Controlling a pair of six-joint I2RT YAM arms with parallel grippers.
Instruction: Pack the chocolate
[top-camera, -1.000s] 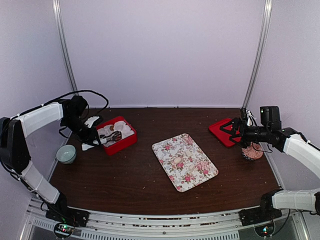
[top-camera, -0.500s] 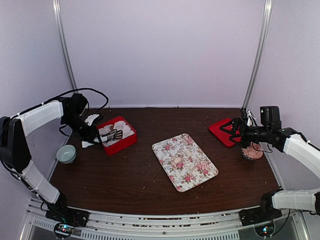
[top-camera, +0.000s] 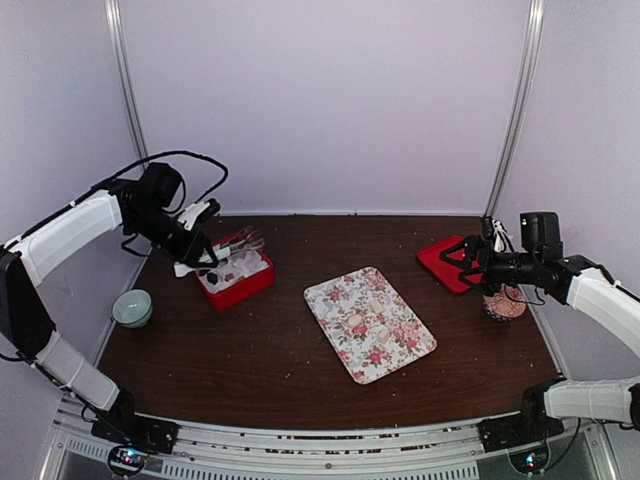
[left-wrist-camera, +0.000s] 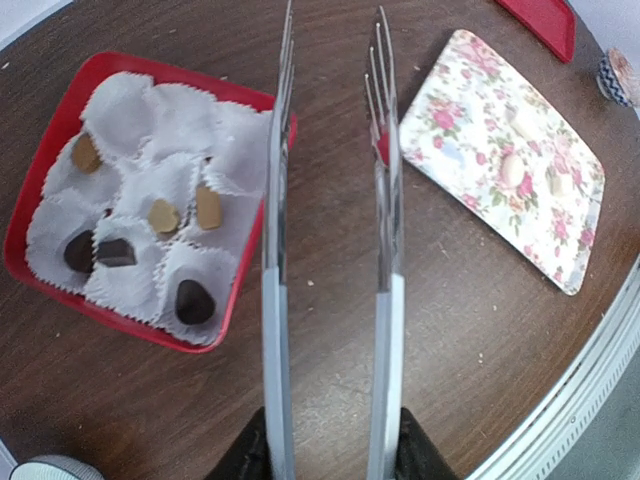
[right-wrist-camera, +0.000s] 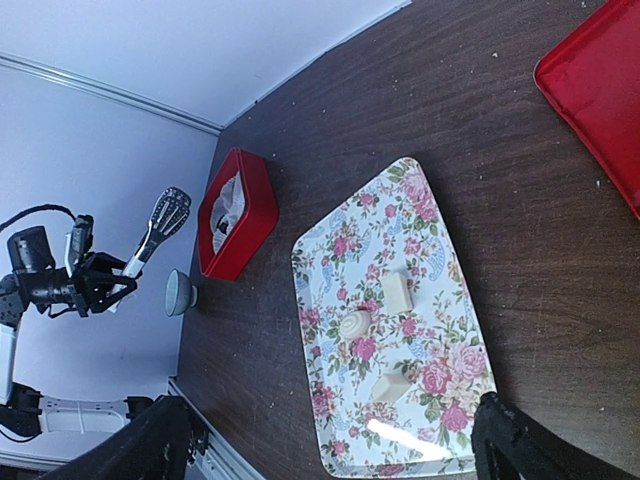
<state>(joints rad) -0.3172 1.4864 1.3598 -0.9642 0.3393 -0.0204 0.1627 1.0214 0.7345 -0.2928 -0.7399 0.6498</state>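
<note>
The red box (left-wrist-camera: 55, 115) holds white paper cups with several chocolates: tan lumps (left-wrist-camera: 163, 215) and dark lumps (left-wrist-camera: 193, 301). Three pale chocolates (right-wrist-camera: 397, 293) lie on the floral tray (top-camera: 370, 323). My left gripper (top-camera: 192, 260) grips metal tongs (left-wrist-camera: 385, 150). The tong arms stand apart and empty, raised above the box's right edge. My right gripper (top-camera: 462, 262) is open and empty, hovering at the far right over the red lid (top-camera: 440, 262).
A small pale bowl (top-camera: 132, 307) sits left of the box near the table's left edge. A patterned cup (top-camera: 503, 305) stands under the right arm. Cables hang off the left arm near the back wall.
The left arm has lifted the tongs up out of the red box and back; the tongs have come out empty. The right arm has not moved.
</note>
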